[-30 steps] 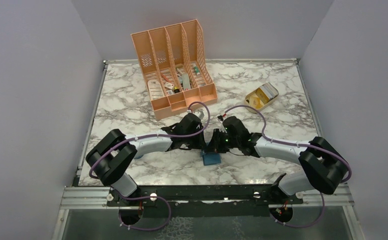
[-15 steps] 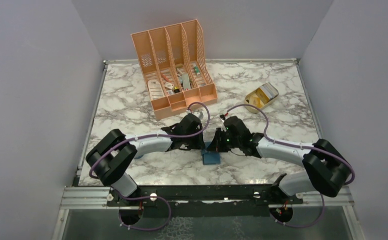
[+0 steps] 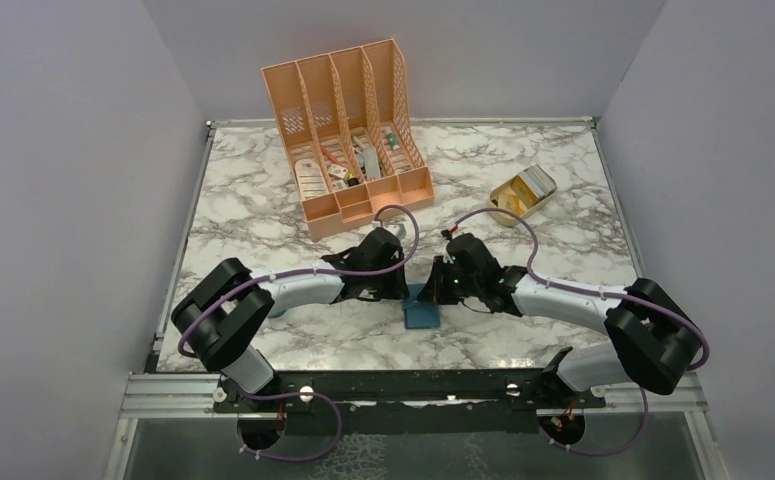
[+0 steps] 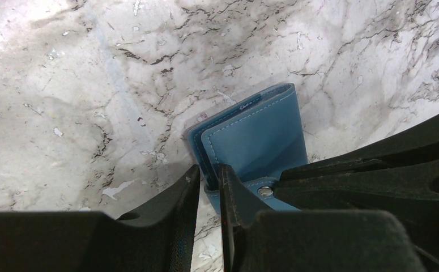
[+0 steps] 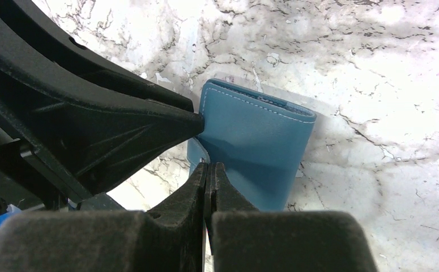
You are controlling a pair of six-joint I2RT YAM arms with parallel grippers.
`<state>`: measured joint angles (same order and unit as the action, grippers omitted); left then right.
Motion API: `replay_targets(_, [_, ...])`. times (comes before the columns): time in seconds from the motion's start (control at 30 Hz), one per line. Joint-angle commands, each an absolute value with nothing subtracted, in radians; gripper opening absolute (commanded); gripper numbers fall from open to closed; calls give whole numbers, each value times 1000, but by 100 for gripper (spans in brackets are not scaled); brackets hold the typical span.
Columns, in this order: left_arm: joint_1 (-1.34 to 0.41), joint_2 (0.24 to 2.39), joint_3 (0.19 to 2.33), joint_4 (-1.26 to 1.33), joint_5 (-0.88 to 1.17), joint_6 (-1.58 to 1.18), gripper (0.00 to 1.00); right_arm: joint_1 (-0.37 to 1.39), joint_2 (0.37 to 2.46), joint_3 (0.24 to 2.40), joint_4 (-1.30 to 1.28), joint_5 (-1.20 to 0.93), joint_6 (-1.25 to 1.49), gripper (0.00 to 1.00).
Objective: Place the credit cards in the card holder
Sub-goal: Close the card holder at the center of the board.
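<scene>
Snapped fully shut within the last second at the right claw [image 5: 209, 167], fingertips pressed together at the near edge of the card holder [image 5: 256, 141]; cannot tell of any flap nipped between. Likely a bid to prise it open, with no card in yet. Pinched narrowly on its corner at the left claw [image 4: 209, 173]. Folded on the worktop [image 3: 263, 210]. Well beyond the card holder, rightward: credit cards [image 3: 510, 203] in a tan tray [image 3: 549, 186].

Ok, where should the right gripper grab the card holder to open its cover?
Probably the snap tab jutting from the card holder, approached low from the side of the right gripper. The holder is closed, so its faces give no lip, and the left gripper clamps the corner beside it.
</scene>
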<state>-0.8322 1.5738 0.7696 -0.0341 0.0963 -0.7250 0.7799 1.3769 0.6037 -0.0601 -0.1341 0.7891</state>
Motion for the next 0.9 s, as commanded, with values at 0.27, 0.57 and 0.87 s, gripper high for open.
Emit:
replay_targets(0.27, [-831,1560,762,-52,89,-714,23,787,1364,568,-77,-82,782,1])
replay_targets(0.57, [-831,1521,772,-81,90,-727,28,787,1381,561,-71,-77,782,1])
replay_targets(0.87, [-851,1452,731,13,215,-803,27,787,1382,540,-51,-97,784,1])
